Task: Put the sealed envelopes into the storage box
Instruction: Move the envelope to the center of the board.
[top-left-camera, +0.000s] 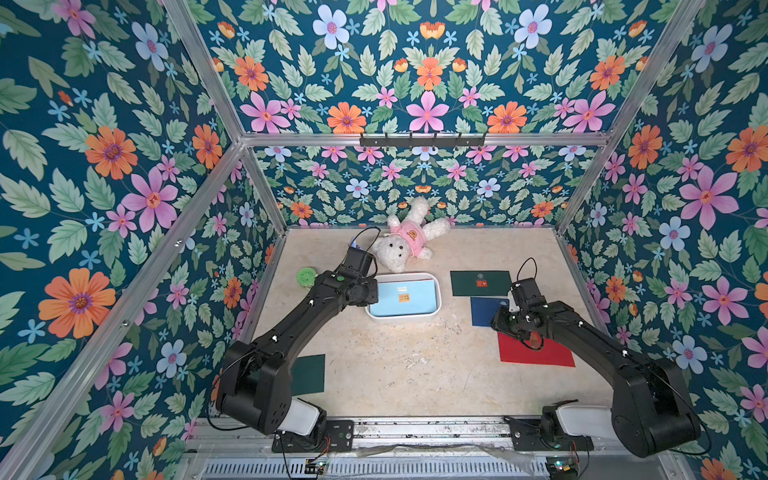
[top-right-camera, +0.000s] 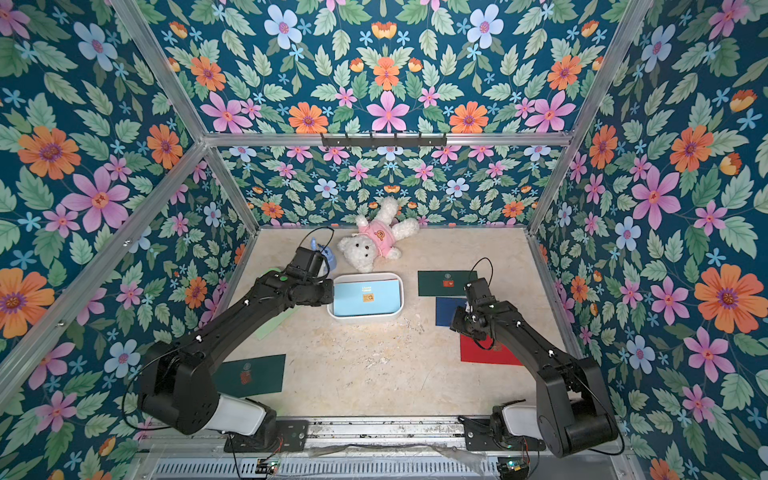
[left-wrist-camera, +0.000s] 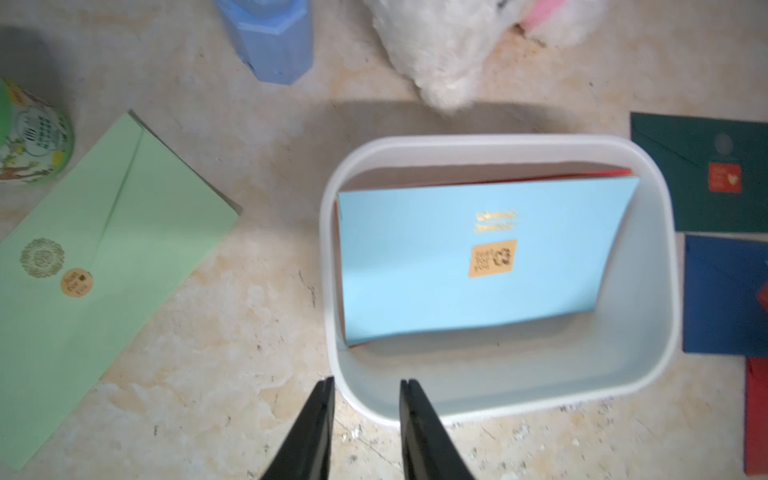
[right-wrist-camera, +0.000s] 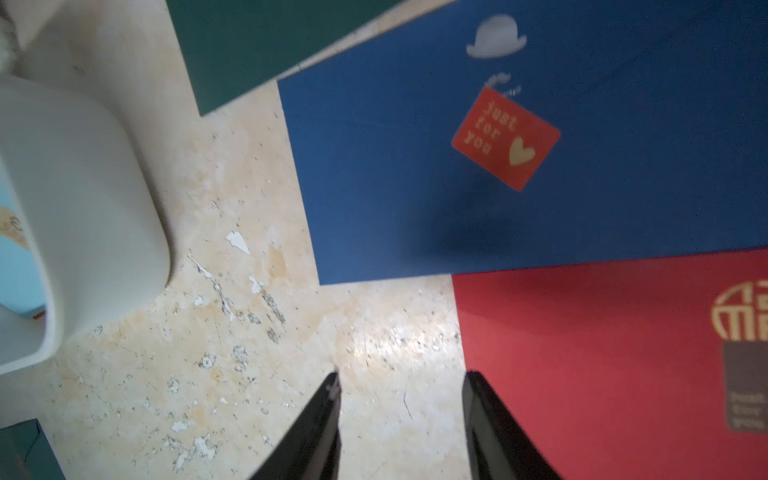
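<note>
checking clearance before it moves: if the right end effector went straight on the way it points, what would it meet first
Likely the bare table. The right end effector is open and empty, aimed down at it, between the navy envelope and red envelope. Depth is unclear.

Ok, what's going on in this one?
Two arms are filing envelopes into the white storage box. A light blue envelope already lies inside, over a red one. The left end effector hangs open and empty at the box's rim. The right end effector, also open, hovers by the navy envelope and red envelope on the table.
</note>
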